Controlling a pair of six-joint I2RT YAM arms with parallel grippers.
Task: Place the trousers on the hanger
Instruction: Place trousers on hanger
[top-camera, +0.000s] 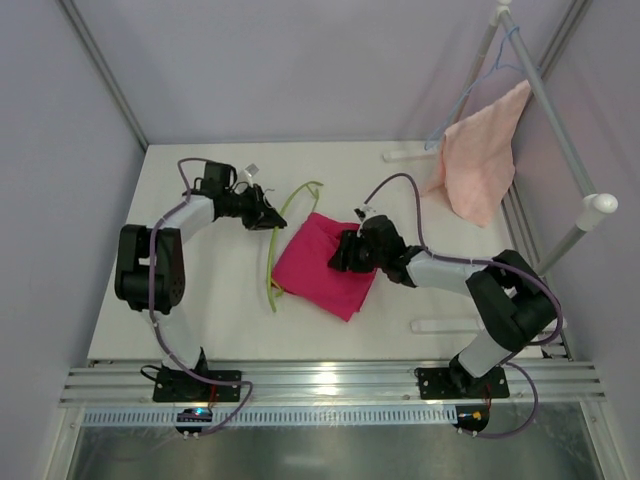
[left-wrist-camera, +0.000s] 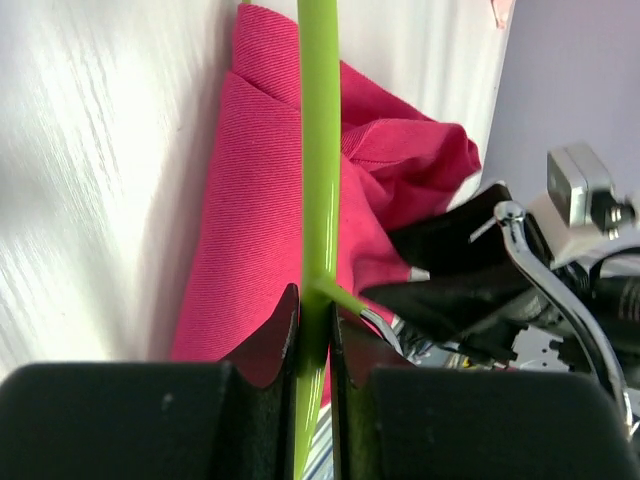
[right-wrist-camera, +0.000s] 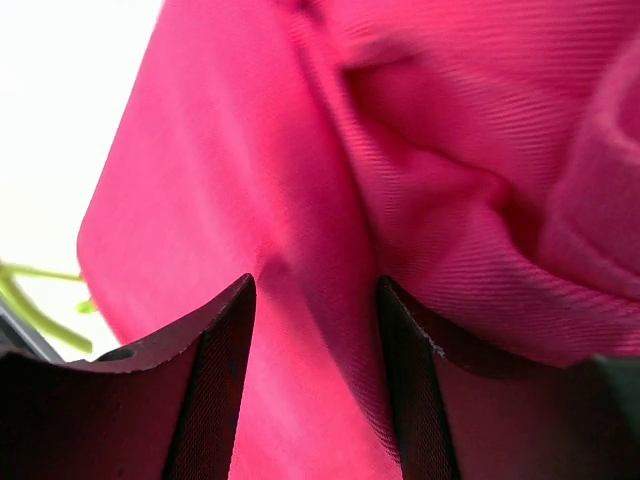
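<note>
Left gripper (top-camera: 268, 215) is clamped on the lime-green hanger (top-camera: 285, 225). In the left wrist view both fingers squeeze the bar right where a thinner branch splits off (left-wrist-camera: 320, 150). One part of the hanger runs toward the near edge, tight along the left edge of the trousers (top-camera: 325, 265); the other curves to the back and right.

The trousers are a folded magenta wad in the middle of the desk (top-camera: 200, 330), roughly diamond-shaped, with one corner pointing at the near edge. The right side is bunched up, where the right gripper (top-camera: 340, 252) sits on it. In the right wrist view its jaws stand apart with cloth (right-wrist-camera: 330, 200) filling the gap between the fingers (right-wrist-camera: 215, 350). It looks pressed into the fabric and open rather than pinched, though I can't see the tips themselves.

Room-wise, there's bare desk to the left of the hanger and along the near edge, and a wide strip at the back. The right rear corner is tighter: a salmon towel (top-camera: 480, 160) and a light-blue wire hanger (top-camera: 470, 90) hang off a rail there. Walls close in on the left, back and right.
</note>
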